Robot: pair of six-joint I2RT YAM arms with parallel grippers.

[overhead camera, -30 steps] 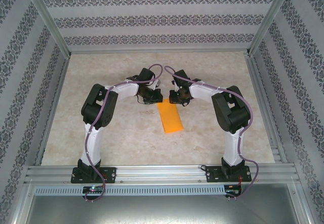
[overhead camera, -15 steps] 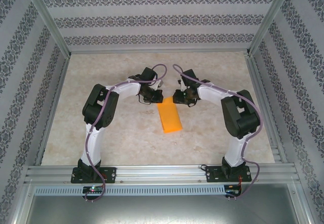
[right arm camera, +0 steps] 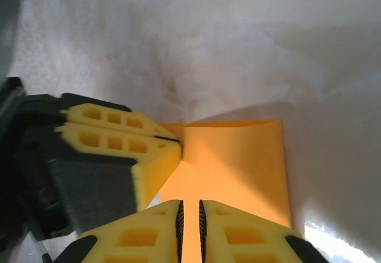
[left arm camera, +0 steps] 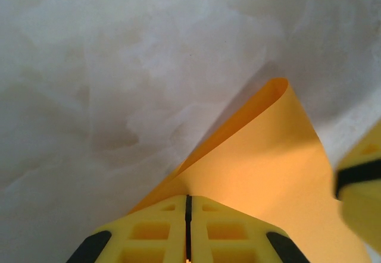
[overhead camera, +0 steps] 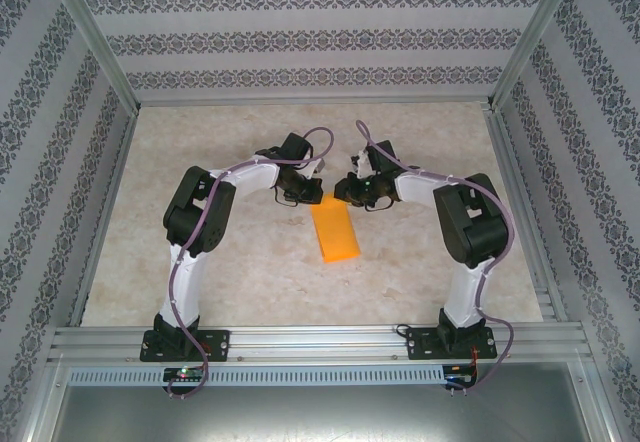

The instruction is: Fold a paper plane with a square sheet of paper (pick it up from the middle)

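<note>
Square sheet of paper [overhead camera: 335, 230] lies folded narrow mid-counter [overhead camera: 200, 162], far end lifted. Left end effector [left arm camera: 188, 199] is clamped on the far corner. Right end effector [right arm camera: 190, 203] is nearly closed over the far edge, grip unclear. Likely light, floppy, crease-prone: pinch at edges.

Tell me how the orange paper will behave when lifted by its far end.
Probably floppy: the orange paper curls up off the table where the left pincer pinches its edge. Likely very light, being so thin, so a nudge may slide it across the smooth table. It would likely crease easily under a hard pinch.
</note>
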